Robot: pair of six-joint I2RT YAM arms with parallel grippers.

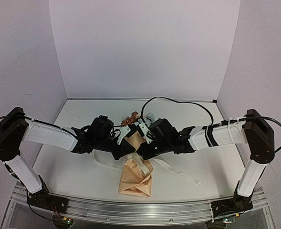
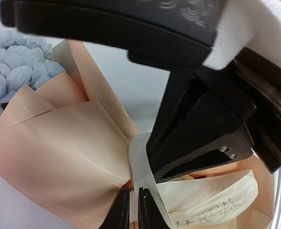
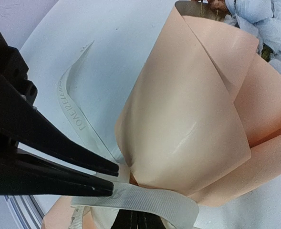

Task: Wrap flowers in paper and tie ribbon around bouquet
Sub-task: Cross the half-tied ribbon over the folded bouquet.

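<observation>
The bouquet lies on the table, its tan paper (image 1: 136, 181) (image 2: 68, 152) (image 3: 188, 119) pinched to a neck, with the pale blue and brown-orange flowers (image 1: 135, 117) (image 2: 16, 67) (image 3: 269, 19) at the far, wide end. A cream ribbon (image 1: 178, 172) (image 2: 142, 162) (image 3: 154, 202) bands the neck, and its loose lengths trail left and right on the table. Both grippers meet at the neck. My left gripper (image 1: 130, 149) (image 2: 130, 217) is shut on a strip of ribbon. My right gripper (image 1: 142, 150) (image 3: 138, 220) is shut, with the ribbon band crossing over its tips.
The white table (image 1: 83, 119) has lilac walls behind and at both sides. A black cable (image 1: 178, 100) arcs over the back right. A metal rail (image 1: 130, 212) runs along the near edge by the arm bases. The two wrists crowd together above the bouquet.
</observation>
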